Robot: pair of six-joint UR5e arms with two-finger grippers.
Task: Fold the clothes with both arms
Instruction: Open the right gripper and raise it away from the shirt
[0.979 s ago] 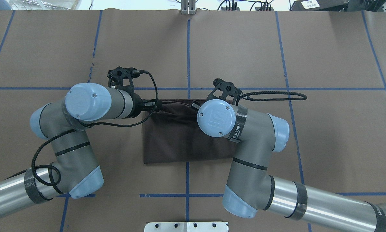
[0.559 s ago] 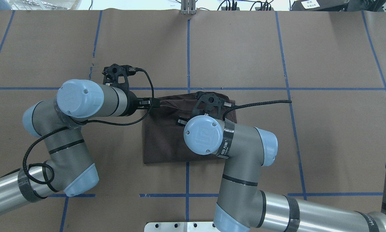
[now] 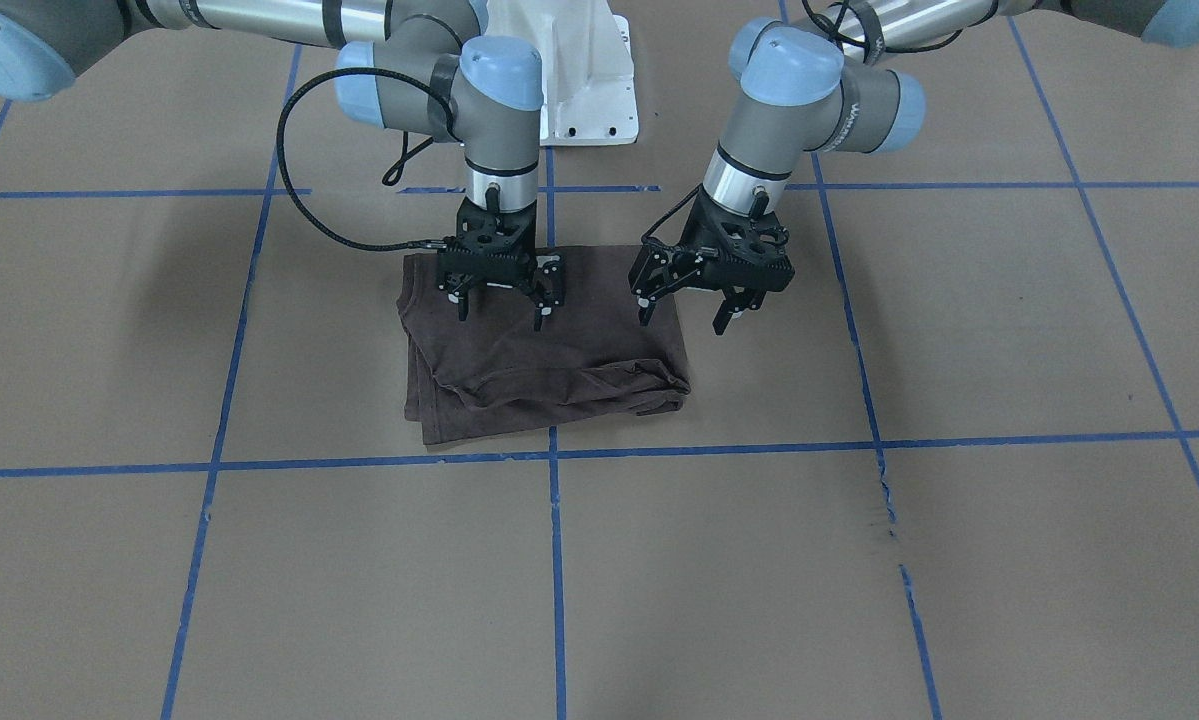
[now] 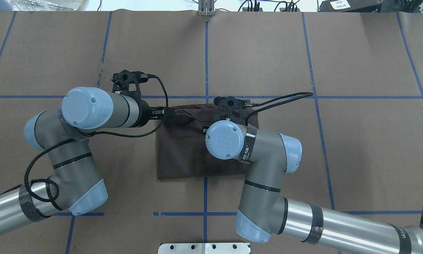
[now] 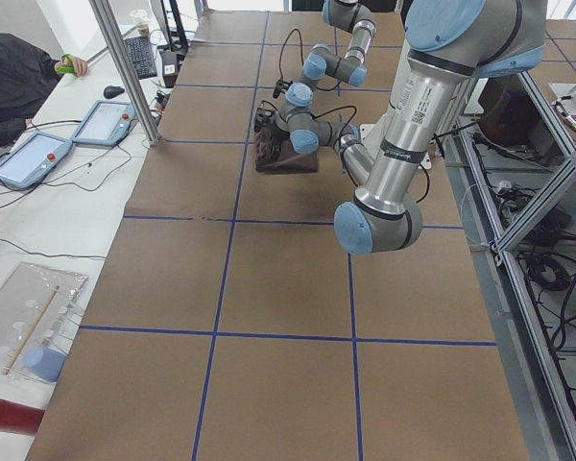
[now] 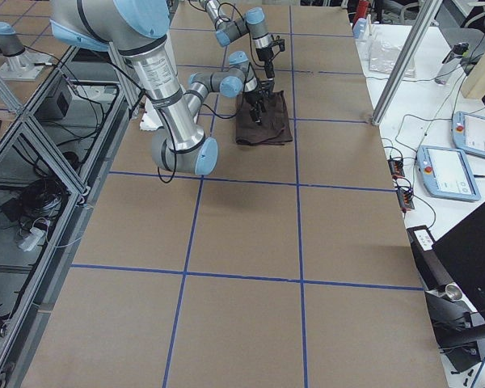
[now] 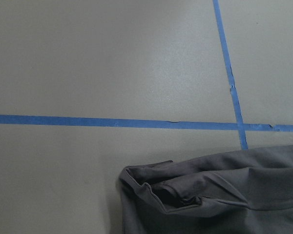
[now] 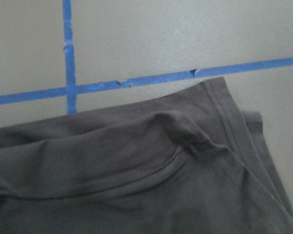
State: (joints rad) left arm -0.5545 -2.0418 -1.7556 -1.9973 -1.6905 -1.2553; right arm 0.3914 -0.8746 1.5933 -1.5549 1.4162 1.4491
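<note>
On the robot's left we see the left arm (image 4: 77,141) bent at the elbow, its wrist reaching in to the left end of the T-shirt (image 4: 183,151). The left gripper (image 3: 681,324) points down at a slight tilt, its jaws spread with nothing between them. One fingertip hangs over the cloth's edge and the other over bare paper, and neither touches. The dark brown T-shirt lies folded into a rough rectangle near the middle of the surface (image 4: 356,53). It sits astride the central one of the blue tape lines (image 4: 206,53) and just short of the crosswise line on the side away from the robot. Its long axis runs across the surface, from the robot's left to its right. The edge facing the robot is straight and flat, while the edge facing away is rumpled, with a thick rolled fold along it. In the left wrist view we see a bunched corner of the cloth just beside the tape. In the right wrist view a stitched band curves across the cloth. Further right, the right gripper (image 3: 499,320) points down at a slight tilt over the T-shirt's right half, both fingertips above cloth, jaws likewise spread and empty. The right arm (image 4: 267,197) comes in low from the right edge.
</note>
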